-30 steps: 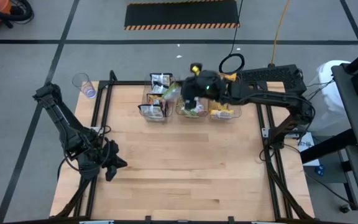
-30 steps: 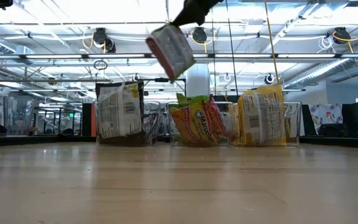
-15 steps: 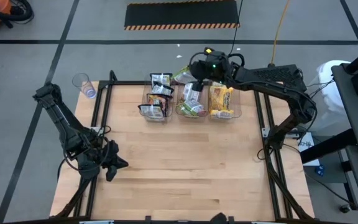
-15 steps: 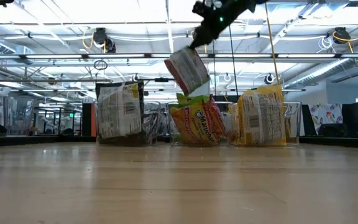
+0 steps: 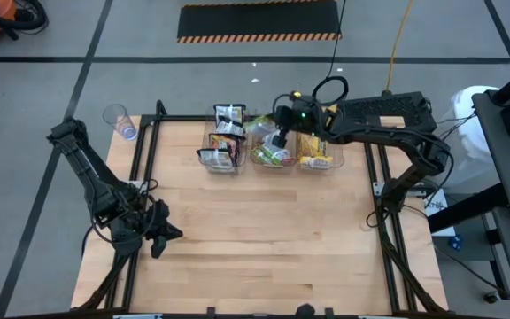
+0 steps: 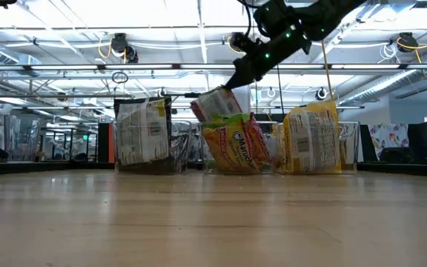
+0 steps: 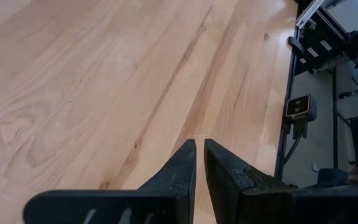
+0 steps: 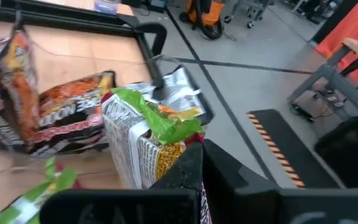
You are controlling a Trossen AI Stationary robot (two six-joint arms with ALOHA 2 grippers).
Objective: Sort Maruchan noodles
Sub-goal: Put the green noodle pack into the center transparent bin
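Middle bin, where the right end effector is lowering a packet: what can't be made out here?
- Middle bin: high view, contents uncountable; the right end effector covers them.
- Held packet: low view, lower part hidden behind the green-edged packet.
- Left end effector: holds nothing; the wrist view crops its base.

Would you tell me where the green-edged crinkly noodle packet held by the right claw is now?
In the high view, the green-edged packet hangs from the right claw over the middle clear bin, at the table's far edge.
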